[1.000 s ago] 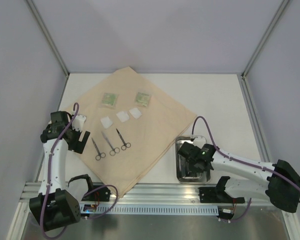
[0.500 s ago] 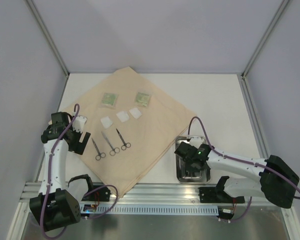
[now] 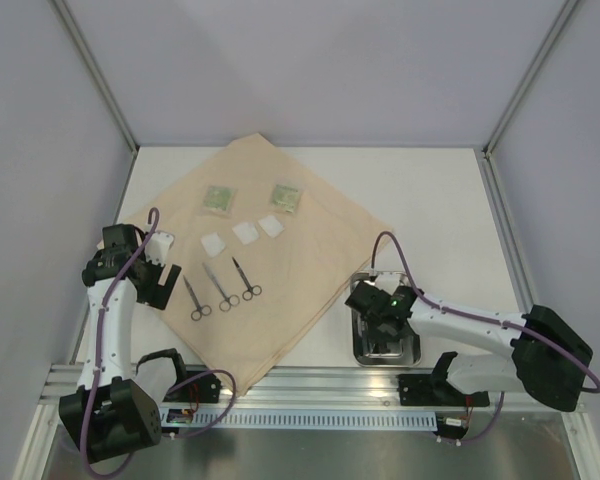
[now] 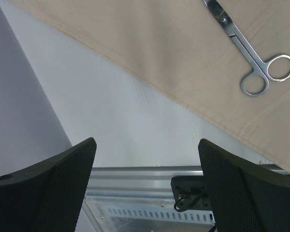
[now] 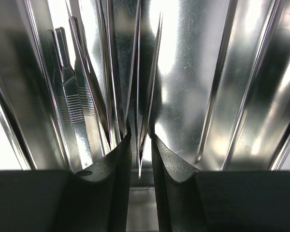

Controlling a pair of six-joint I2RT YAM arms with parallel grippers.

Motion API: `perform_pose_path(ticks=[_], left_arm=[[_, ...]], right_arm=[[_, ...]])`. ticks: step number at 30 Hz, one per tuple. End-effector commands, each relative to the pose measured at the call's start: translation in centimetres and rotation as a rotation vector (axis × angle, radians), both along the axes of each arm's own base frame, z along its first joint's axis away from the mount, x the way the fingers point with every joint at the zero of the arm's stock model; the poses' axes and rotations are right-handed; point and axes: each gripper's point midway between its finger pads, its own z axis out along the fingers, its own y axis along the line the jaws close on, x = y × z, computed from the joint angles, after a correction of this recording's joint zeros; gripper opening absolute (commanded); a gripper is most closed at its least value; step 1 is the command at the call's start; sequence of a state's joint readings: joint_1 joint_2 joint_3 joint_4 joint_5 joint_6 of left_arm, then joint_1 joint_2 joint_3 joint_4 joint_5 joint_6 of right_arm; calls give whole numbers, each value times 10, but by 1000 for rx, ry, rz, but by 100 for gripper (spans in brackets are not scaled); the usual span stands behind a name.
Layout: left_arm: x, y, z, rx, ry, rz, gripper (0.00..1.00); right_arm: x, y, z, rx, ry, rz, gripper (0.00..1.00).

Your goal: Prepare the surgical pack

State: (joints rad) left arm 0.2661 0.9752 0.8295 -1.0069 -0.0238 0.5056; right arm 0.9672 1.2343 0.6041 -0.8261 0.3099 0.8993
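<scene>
The tan cloth (image 3: 300,250) of the surgical pack lies spread on the table. On it lie three scissors (image 3: 221,288), three white pads (image 3: 246,231) and two green packets (image 3: 286,196). The steel tray (image 3: 385,361) sits off the cloth's right corner. My right gripper (image 3: 383,328) reaches down into it. In the right wrist view its jaws (image 5: 140,145) stand slightly apart around thin tweezers (image 5: 146,82), with a sliver of gap on each side. More tweezers (image 5: 70,92) lie to the left in the tray (image 5: 222,72). My left gripper (image 3: 157,284) hovers wide open and empty (image 4: 145,169) beside the cloth's left edge, near one pair of scissors (image 4: 253,58).
The slotted aluminium rail (image 3: 310,385) runs along the table's near edge, with both arm bases on it. Grey walls and corner posts (image 3: 105,90) enclose the table. White tabletop (image 3: 450,210) shows right of the cloth.
My right gripper has slid a little left inside the tray, and its jaws have parted slightly off the tweezers. The left arm has not moved.
</scene>
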Motion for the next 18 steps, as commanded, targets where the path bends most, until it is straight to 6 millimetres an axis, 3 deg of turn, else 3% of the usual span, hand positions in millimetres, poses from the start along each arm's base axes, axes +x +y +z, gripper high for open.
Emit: perform_pose_path(ticks=[1,5,9,10,12,13,16,17,18], left_arm=[[4,0,11,-1,-29,-8,96],[4,-1,15,-7,-33,-4,96],[8,-10,20,-57,-48,-17,96],[9,-10,20,-61,-51,-17,96],[13,-7,19,-49,-59,-3,96],[14,-5,16,-42,-51,0,96],[18,1,9,-19,-40,18,96],[19,7,7,8,-39,33,96],[22,7,5,4,-45,43,96]], right_arm=[[9,5,14,13,-40,-9,26],[16,9,37,25,-74,7,26],[29,15,79,34,-131,42,26],[38,26,102,71,-171,50,27],[48,34,122,74,-220,85,27],[56,51,144,125,-263,103,29],[74,95,162,206,-321,195,31],[86,125,171,264,-356,229,31],[92,140,172,285,-364,257,31]])
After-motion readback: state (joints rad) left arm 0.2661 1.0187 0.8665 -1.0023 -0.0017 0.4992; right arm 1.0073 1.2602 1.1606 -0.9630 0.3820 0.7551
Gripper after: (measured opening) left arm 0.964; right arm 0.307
